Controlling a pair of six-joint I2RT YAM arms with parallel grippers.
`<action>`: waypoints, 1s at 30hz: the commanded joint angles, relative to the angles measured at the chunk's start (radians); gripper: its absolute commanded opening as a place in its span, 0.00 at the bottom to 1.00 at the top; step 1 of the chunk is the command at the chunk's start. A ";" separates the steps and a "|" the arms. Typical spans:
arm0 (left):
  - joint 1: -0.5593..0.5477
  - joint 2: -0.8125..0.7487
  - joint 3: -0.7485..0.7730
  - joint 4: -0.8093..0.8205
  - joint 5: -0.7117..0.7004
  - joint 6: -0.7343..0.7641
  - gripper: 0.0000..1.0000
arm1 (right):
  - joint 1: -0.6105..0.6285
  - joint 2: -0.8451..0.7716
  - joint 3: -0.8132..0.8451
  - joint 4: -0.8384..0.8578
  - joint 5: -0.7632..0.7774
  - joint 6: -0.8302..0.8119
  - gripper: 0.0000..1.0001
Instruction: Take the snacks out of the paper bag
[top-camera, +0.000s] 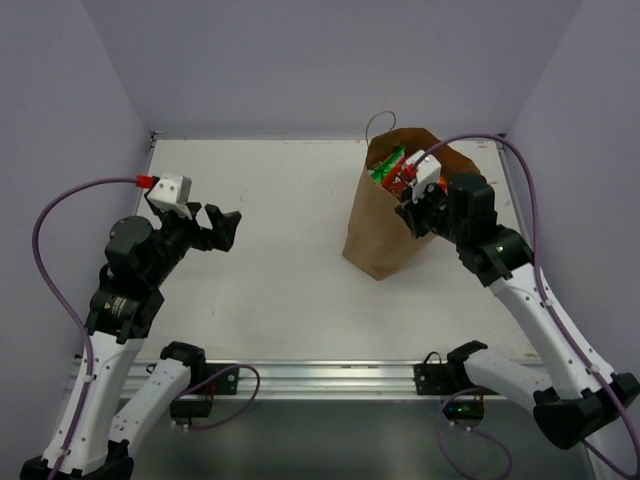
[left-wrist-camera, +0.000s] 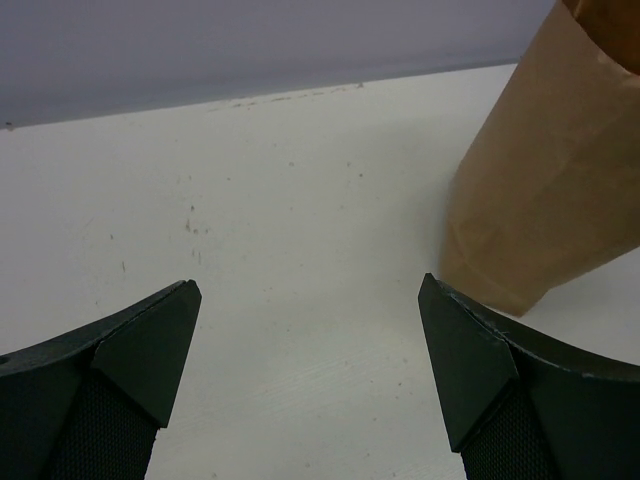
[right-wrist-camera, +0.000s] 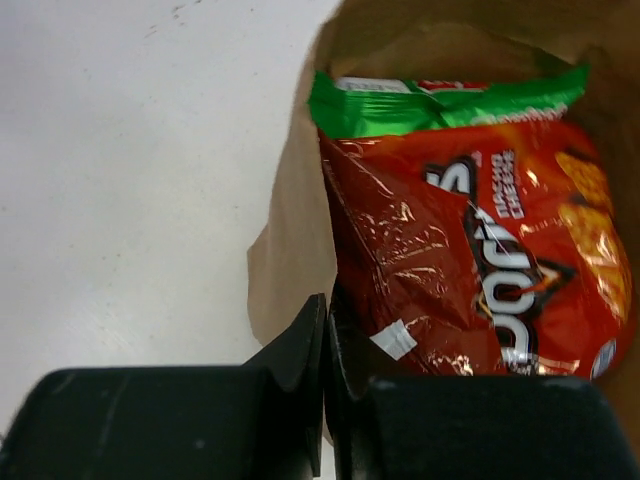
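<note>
The brown paper bag stands upright at the table's right. A red chip bag and a green-white packet behind it fill its open mouth; other snacks are hidden. My right gripper is at the bag's rim, its jaws pressed shut with the paper wall running in between them, right beside the red bag. From above, that gripper sits at the bag's mouth. My left gripper hovers over the table's left side, wide open with nothing in it; the bag shows at its right.
White table top enclosed by pale walls on three sides. A thin paper handle loops up from the bag's far edge. Purple cables arc from both wrists. A metal rail runs along the near edge.
</note>
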 joint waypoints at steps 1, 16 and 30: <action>-0.005 0.004 0.054 -0.011 0.029 -0.001 1.00 | 0.000 -0.129 -0.033 -0.047 0.078 0.109 0.04; -0.005 0.033 0.107 -0.051 0.060 -0.033 1.00 | -0.001 -0.214 0.246 -0.216 0.616 0.594 0.84; -0.005 0.068 0.127 -0.094 0.070 -0.024 1.00 | -0.118 -0.082 0.143 -0.297 0.735 0.921 0.86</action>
